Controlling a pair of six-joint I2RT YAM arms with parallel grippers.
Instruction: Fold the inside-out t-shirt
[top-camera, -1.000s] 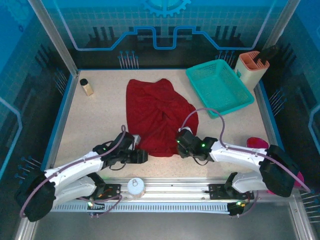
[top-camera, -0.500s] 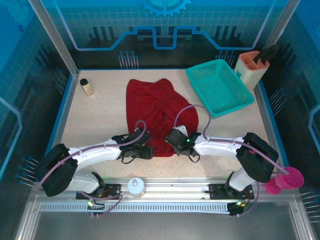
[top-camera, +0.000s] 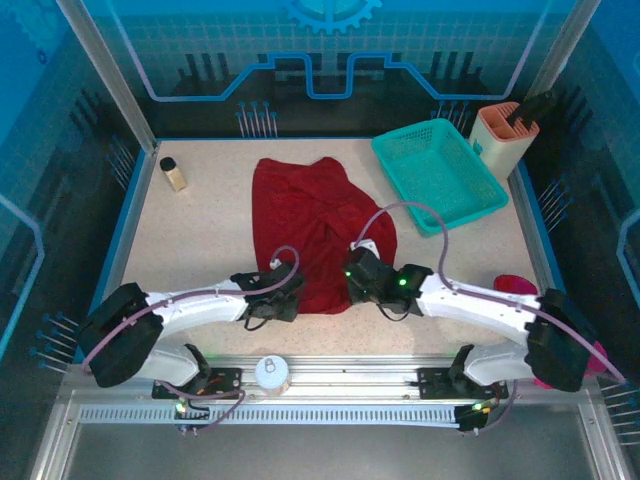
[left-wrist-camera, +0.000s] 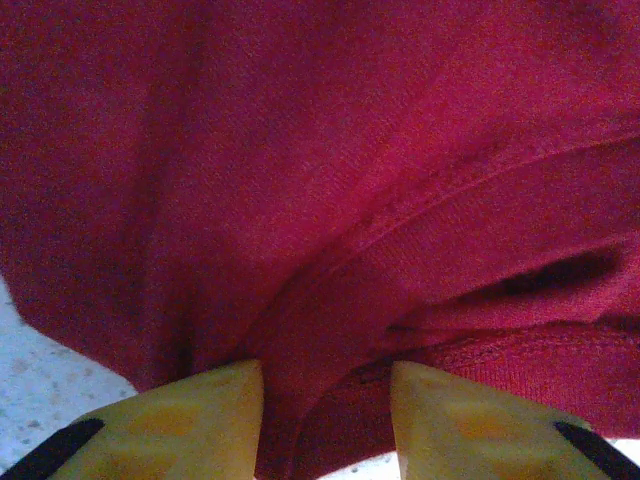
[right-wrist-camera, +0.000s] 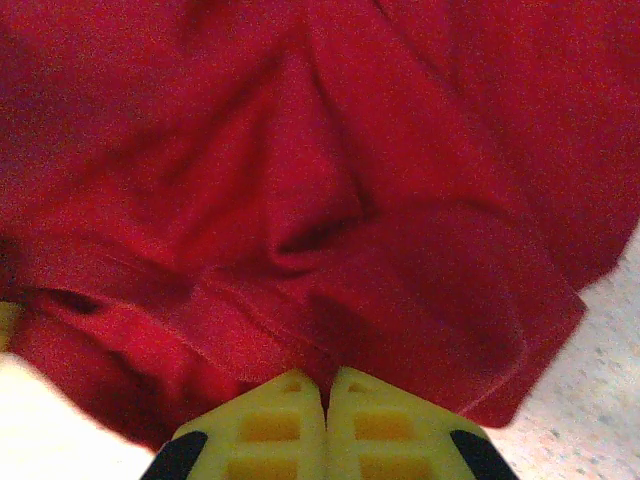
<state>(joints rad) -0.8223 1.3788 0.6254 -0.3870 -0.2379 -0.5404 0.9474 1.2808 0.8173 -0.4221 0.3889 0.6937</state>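
The inside-out t-shirt (top-camera: 310, 215), dark red, lies crumpled in the middle of the table, its near hem toward the arms. My left gripper (top-camera: 291, 301) is at the hem's near left corner. In the left wrist view its yellow fingers (left-wrist-camera: 190, 415) stand apart with a fold of the t-shirt (left-wrist-camera: 330, 180) bunched between them; the left gripper (left-wrist-camera: 325, 405) is not closed on it. My right gripper (top-camera: 350, 272) is at the hem's near right. In the right wrist view the right gripper (right-wrist-camera: 327, 385) is shut, pinching the edge of the t-shirt (right-wrist-camera: 300, 170).
A teal mesh basket (top-camera: 440, 175) stands at the back right, a peach holder (top-camera: 508, 135) behind it. A small bottle (top-camera: 174, 174) is at the back left. A round tin (top-camera: 271, 373) rests on the front rail, a pink object (top-camera: 515, 285) at the right edge.
The left gripper has come down and the right has risen at the shirt's near hem. The right jaws have closed on the cloth. The left jaws have narrowed around a fold.
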